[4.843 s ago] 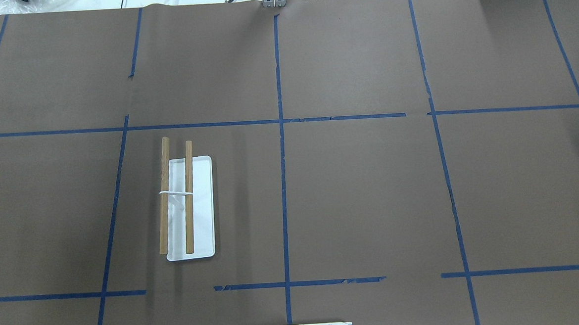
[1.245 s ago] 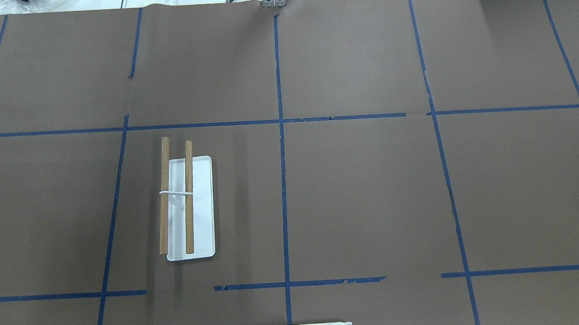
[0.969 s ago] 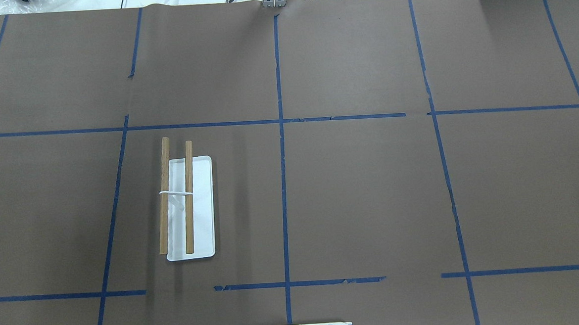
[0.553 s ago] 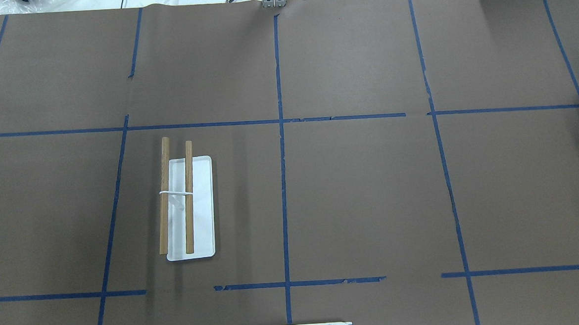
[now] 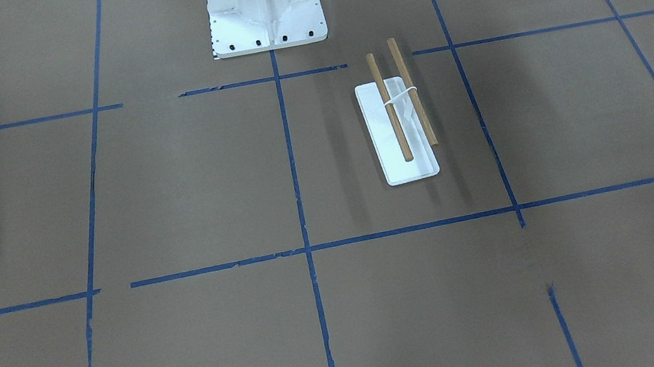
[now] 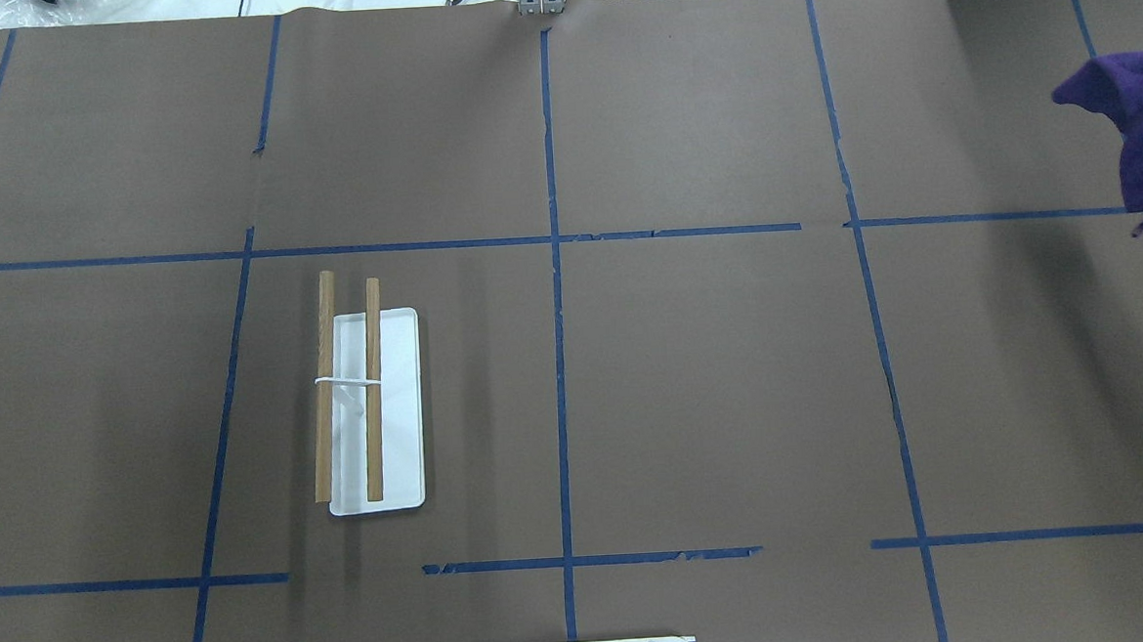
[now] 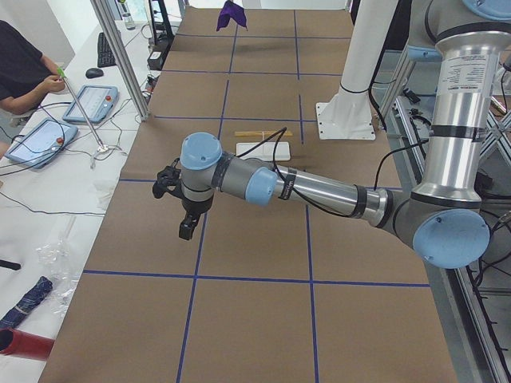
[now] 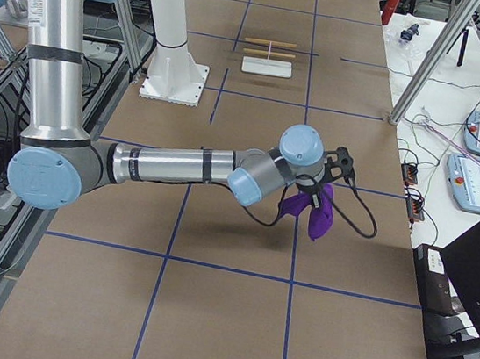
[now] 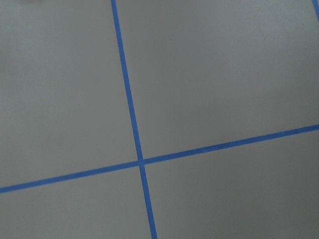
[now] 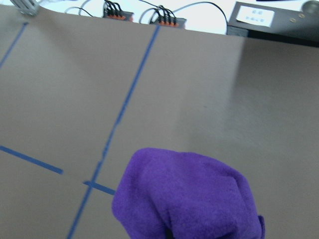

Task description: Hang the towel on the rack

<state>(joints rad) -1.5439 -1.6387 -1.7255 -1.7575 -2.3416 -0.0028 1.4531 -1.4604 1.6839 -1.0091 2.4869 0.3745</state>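
The purple towel (image 8: 307, 208) hangs bunched under my near, right arm's gripper (image 8: 322, 189), off the table. It shows at the overhead view's right edge as the towel (image 6: 1124, 135), a thin loop dangling below it, and it fills the bottom of the right wrist view as the towel (image 10: 189, 199), hiding the fingers. That gripper is shut on the towel. The rack (image 6: 373, 410), a white tray with two wooden dowels, stands bare on the robot's left half, also seen as the rack (image 5: 397, 125). My left gripper (image 7: 185, 230) hovers over bare paper, open.
The white bolted pedestal (image 5: 264, 8) stands at the robot's side of the table. Blue tape lines (image 9: 141, 160) grid the brown paper. A seated person (image 7: 24, 68) and control pendants (image 7: 88, 104) are beside the table, with an aluminium post (image 8: 432, 63) near its edge.
The towel has come into the overhead view from the right edge and risen farther in and up. The rack has not moved.
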